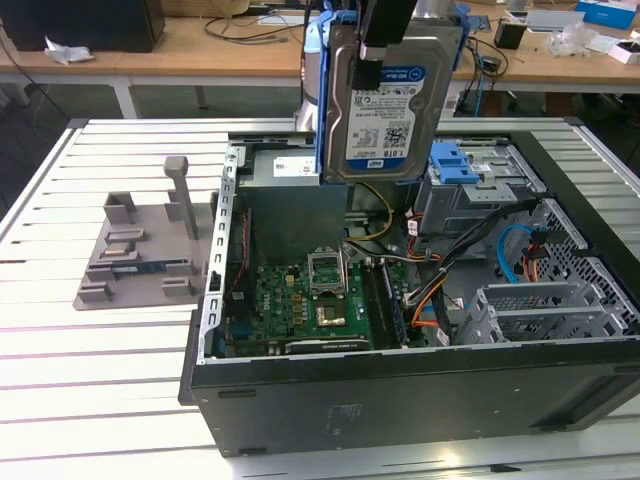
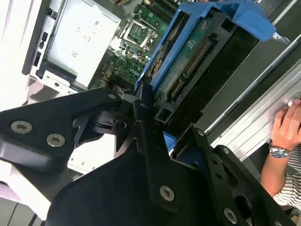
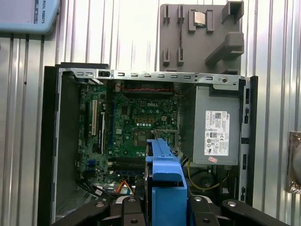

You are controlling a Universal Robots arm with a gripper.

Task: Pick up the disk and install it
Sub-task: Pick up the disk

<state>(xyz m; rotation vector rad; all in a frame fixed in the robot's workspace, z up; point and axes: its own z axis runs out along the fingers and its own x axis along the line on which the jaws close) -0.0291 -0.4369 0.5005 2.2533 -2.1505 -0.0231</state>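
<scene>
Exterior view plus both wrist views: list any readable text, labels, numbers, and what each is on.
No text can be quoted reliably.
Flat silver metal disk in blue plastic frame, clamped in the gripper: blue-and-white label, print too small to read.
Large grey metal power-supply box: white sticker, print too small to read.
Green motherboard: white marking, too small to read.

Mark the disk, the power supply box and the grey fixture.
disk (image 1: 390, 115), exterior view, printed label.
power supply box (image 3: 216, 133), first wrist view, white sticker.
grey fixture (image 1: 140, 285), exterior view, flat base.
</scene>
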